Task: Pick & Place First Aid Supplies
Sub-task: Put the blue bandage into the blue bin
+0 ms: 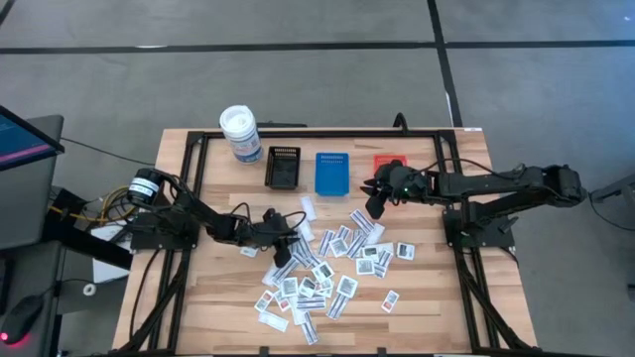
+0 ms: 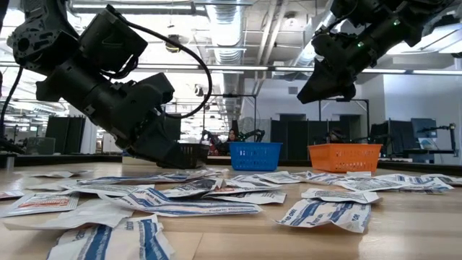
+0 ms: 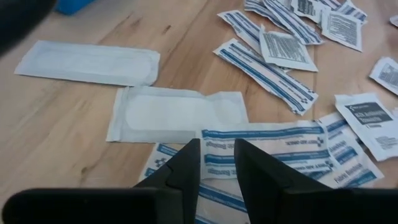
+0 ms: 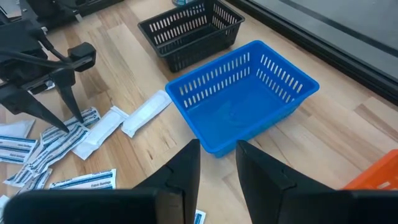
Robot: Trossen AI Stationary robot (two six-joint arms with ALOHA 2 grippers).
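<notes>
Under the left gripper, jaws a narrow slit apart, a blue-striped packet lies long-axis crosswise; right gripper, empty, likewise parted, hovers farther off.

A light wooden slatted table with a black metal frame stands on a grey tiled floor crossed by dark joint lines. Off the table's left edge sits a dark monitor with a pink-lit screen. Beyond the far edge, the room shows an open ceiling of silver ducts and pipes, white walls, and dark workstations.
</notes>
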